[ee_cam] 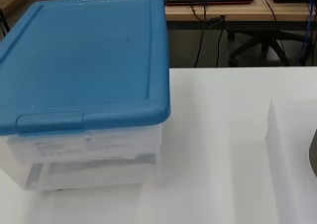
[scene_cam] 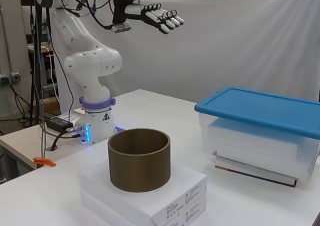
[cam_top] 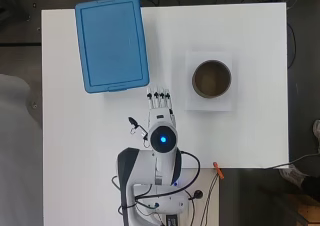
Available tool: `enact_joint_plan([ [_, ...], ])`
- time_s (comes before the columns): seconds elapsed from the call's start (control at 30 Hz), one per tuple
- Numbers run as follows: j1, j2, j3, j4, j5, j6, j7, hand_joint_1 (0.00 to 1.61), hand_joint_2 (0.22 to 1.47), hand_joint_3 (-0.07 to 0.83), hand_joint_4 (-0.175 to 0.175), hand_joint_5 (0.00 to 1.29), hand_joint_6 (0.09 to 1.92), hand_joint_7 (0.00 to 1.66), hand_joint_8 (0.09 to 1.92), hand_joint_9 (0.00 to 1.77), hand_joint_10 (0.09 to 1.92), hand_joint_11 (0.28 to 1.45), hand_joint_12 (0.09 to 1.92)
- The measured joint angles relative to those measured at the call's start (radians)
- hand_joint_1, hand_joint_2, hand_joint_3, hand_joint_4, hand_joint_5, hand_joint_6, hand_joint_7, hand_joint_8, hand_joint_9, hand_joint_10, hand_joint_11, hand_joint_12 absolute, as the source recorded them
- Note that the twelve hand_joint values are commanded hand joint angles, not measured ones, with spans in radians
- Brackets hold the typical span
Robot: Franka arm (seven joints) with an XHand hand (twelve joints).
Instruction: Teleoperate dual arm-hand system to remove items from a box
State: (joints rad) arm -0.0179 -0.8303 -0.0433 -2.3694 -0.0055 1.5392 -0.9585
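white items in box (scene_cam: pixel 260 151), side and wrist views

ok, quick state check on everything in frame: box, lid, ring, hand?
clear box: closed, white items stacked inside
blue lid: on the box, untouched
brown ring: upright on the white carton, nothing visible inside
white carton: flat on the table
hand: open, high above the table, holding nothing
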Motion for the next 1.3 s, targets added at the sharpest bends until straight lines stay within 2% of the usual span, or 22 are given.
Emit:
enact_joint_plan([
  [0.23,-0.045,-0.241,-0.193,-0.063,-0.022,-0.051,-0.208,0.20,0.87,-0.002,0.036,0.17,0.09,0.20,0.09,0.27,0.09,0.41,0.09],
  [0.37,-0.034,-0.218,-0.155,-0.080,-0.032,-0.050,-0.227,0.16,0.87,-0.002,0.014,0.18,0.09,0.20,0.09,0.29,0.09,0.43,0.09],
  [0.5,-0.001,-0.159,0.027,-0.094,-0.001,-0.036,-0.186,0.20,0.88,0.006,0.005,0.19,0.09,0.23,0.09,0.30,0.09,0.44,0.09],
  [0.57,0.012,-0.097,0.072,-0.095,0.014,0.013,-0.176,0.24,0.92,0.007,0.018,0.28,0.09,0.29,0.09,0.32,0.09,0.43,0.09],
  [0.6,0.017,-0.065,0.083,-0.104,0.020,0.056,-0.181,0.26,0.93,0.006,0.017,0.29,0.09,0.30,0.09,0.33,0.09,0.43,0.09],
  [0.7,0.030,0.039,0.109,-0.161,0.047,0.279,-0.224,0.28,0.92,-0.002,0.004,0.21,0.09,0.26,0.09,0.33,0.09,0.43,0.09],
  [0.77,0.034,0.144,0.129,-0.167,0.044,0.398,-0.225,0.29,0.88,-0.016,0.007,0.14,0.09,0.18,0.09,0.27,0.09,0.42,0.09],
  [0.83,0.037,0.268,0.159,-0.148,0.016,0.440,-0.218,0.29,0.84,-0.024,0.014,0.09,0.09,0.13,0.09,0.24,0.09,0.41,0.09],
  [1.0,0.049,0.522,0.244,-0.110,-0.052,0.514,-0.202,0.31,0.81,-0.022,0.015,0.07,0.09,0.12,0.09,0.23,0.09,0.40,0.09],
  [1.17,0.062,0.520,0.312,-0.135,-0.195,0.590,-0.115,0.36,0.82,-0.010,0.017,0.07,0.09,0.10,0.09,0.20,0.09,0.37,0.09],
  [1.3,0.063,0.549,0.334,-0.140,-0.250,0.652,-0.043,0.38,0.84,0.001,0.014,0.09,0.09,0.10,0.09,0.19,0.09,0.36,0.09],
])
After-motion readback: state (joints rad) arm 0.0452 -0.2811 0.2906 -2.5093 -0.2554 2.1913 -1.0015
